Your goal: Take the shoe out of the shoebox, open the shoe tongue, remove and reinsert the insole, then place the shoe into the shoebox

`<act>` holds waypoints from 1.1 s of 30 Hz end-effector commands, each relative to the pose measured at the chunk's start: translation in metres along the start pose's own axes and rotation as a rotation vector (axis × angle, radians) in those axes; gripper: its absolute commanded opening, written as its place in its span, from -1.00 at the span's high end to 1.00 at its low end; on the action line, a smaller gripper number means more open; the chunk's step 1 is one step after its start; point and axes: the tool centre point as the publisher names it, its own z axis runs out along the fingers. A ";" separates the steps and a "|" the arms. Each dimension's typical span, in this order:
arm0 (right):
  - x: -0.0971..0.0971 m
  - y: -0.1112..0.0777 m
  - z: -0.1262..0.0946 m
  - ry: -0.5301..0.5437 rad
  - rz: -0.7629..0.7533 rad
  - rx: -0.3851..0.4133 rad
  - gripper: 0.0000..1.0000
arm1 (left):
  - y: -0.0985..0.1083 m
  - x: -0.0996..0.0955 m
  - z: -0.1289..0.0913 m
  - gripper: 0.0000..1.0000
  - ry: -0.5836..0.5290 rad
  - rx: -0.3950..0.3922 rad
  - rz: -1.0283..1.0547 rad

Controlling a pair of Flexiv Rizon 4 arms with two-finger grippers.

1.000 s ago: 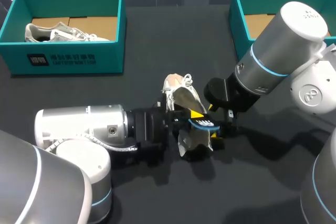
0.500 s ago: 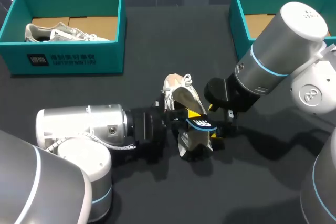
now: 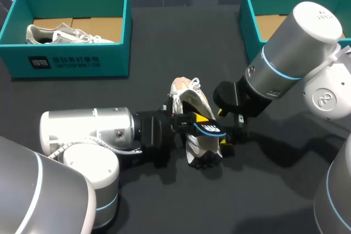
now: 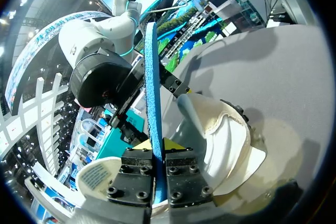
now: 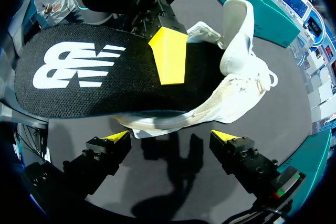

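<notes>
A white shoe [image 3: 190, 101] lies on the dark table between my two arms, its tongue [image 5: 234, 30] pulled up. My left gripper [image 3: 202, 120] is shut on the insole [image 3: 211, 130], black with a white logo on top and blue underneath. In the left wrist view the insole [image 4: 153, 93] stands edge-on between the fingers [image 4: 181, 169], beside the shoe [image 4: 228, 145]. In the right wrist view the insole [image 5: 79, 77] hangs above my right gripper [image 5: 170, 137], which is open with nothing between its tips. The insole's far end lies over the shoe [image 5: 239, 77].
A teal shoebox [image 3: 71, 58] at the back left holds a second white shoe [image 3: 60, 34]. Another teal shoebox [image 3: 249, 20] stands at the back right, partly behind my right arm [image 3: 290, 53]. Bare dark table lies in front of the shoe.
My left arm has edged slightly to the right with the insole in its grip. The right arm has kept still.
</notes>
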 end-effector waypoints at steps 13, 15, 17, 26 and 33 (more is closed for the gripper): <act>0.001 0.000 0.001 -0.003 0.000 0.002 -1.00 | 0.013 -0.001 -0.001 1.00 0.009 -0.054 0.002; 0.001 0.000 0.001 -0.003 0.000 0.002 -1.00 | 0.011 -0.002 -0.001 0.94 0.005 -0.047 -0.021; 0.001 0.000 0.001 -0.003 0.000 0.002 -1.00 | 0.009 -0.003 -0.002 0.54 0.002 -0.043 -0.027; 0.001 0.000 0.001 -0.003 0.000 0.002 -1.00 | -0.007 -0.005 -0.004 0.49 -0.002 -0.001 -0.041; 0.001 0.000 0.001 -0.003 0.000 0.002 -1.00 | -0.022 -0.006 -0.005 0.49 0.001 0.035 -0.039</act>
